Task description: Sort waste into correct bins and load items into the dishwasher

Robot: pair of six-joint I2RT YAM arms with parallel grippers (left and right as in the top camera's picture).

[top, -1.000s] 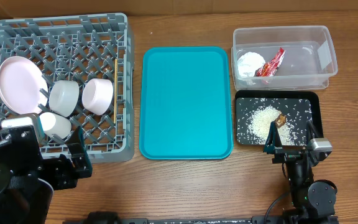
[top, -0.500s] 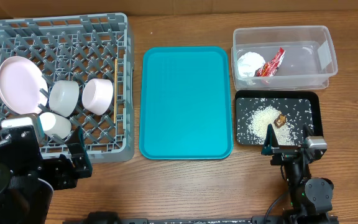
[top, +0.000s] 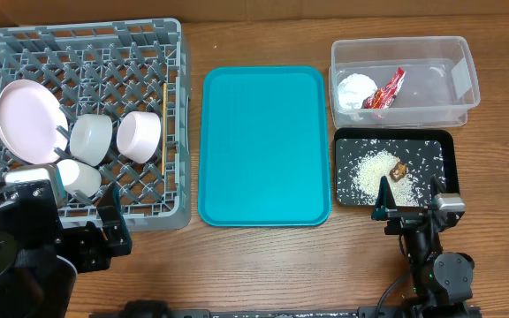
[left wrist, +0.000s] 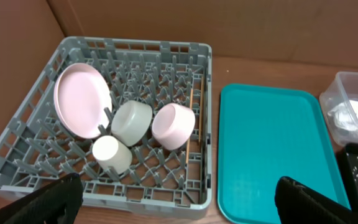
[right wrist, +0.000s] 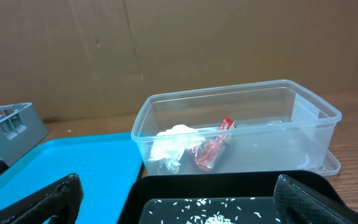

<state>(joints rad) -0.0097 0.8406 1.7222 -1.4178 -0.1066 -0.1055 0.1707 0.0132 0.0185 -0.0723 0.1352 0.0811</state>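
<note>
The grey dish rack (top: pixel 25 53) at the left holds the pinkish plate (top: pixel 28 121), two pale bowls (top: pixel 91 138) (top: pixel 139 135), the white cup (top: pixel 81 178) and the chopsticks (top: pixel 163 128). The clear tub (top: pixel 431 55) at back right holds the red wrapper (top: pixel 386 89) and white paper wad (top: pixel 356 90). The black tray (top: pixel 343 141) holds rice grains (top: pixel 371 170) and the brown scrap (top: pixel 398 169). My left gripper (left wrist: pixel 173 202) is open and empty at the rack's near edge. My right gripper (right wrist: pixel 176 199) is open and empty at the black tray's near edge.
The teal serving tray (top: pixel 264 146) lies bare between rack and bins. Cardboard walls rise behind the table in the wrist views. Wooden tabletop shows in front of the tray and around the bins.
The right arm has stayed at the black tray's near edge. The left arm has barely moved.
</note>
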